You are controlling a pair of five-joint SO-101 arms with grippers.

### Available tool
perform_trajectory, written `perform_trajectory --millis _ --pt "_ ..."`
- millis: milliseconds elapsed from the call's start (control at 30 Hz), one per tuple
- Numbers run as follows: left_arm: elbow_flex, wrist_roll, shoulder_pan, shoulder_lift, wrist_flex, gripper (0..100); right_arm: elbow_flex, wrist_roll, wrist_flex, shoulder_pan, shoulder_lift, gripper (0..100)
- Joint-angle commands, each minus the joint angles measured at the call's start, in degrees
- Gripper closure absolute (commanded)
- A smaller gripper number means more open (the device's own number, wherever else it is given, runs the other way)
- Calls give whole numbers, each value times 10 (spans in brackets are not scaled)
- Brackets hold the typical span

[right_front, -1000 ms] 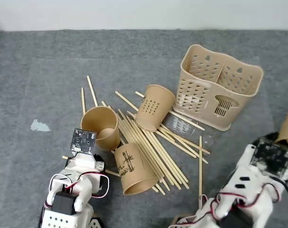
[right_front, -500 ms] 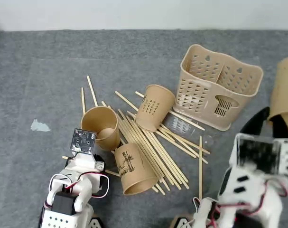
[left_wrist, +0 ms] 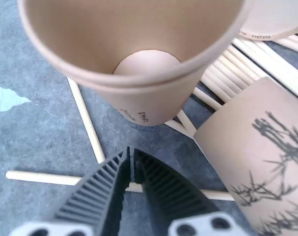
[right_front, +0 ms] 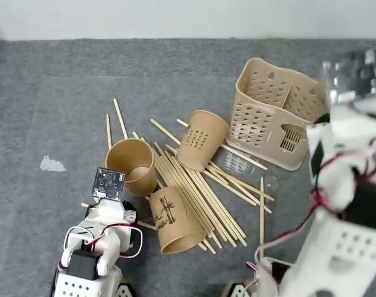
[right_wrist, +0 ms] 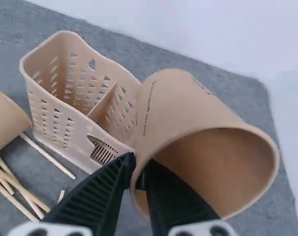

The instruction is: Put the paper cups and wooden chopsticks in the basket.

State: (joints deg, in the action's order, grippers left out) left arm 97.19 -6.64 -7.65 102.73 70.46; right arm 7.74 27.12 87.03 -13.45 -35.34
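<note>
Right wrist view: cup between jaws

The right gripper, clamped on a cup, has risen from the right edge of the high view to beside the basket.

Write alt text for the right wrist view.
The right pincer grips a paper cup by its rim, one finger inside and one outside. Beyond it stands the two-compartment basket, with loose chopsticks lying beside it.
</note>
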Motion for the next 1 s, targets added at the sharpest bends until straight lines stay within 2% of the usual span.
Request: perform_trajectory --millis 0,233,633,967 --pt "-7 4 -1 4 3 986 127 18 58 13 80 991" --pt "-7 4 -1 4 3 986 264 45 155 12 191 991" --pt "-7 4 -1 4 3 986 265 51 158 14 253 991" --pt "-7 4 -1 4 3 986 185 120 159 14 253 989"
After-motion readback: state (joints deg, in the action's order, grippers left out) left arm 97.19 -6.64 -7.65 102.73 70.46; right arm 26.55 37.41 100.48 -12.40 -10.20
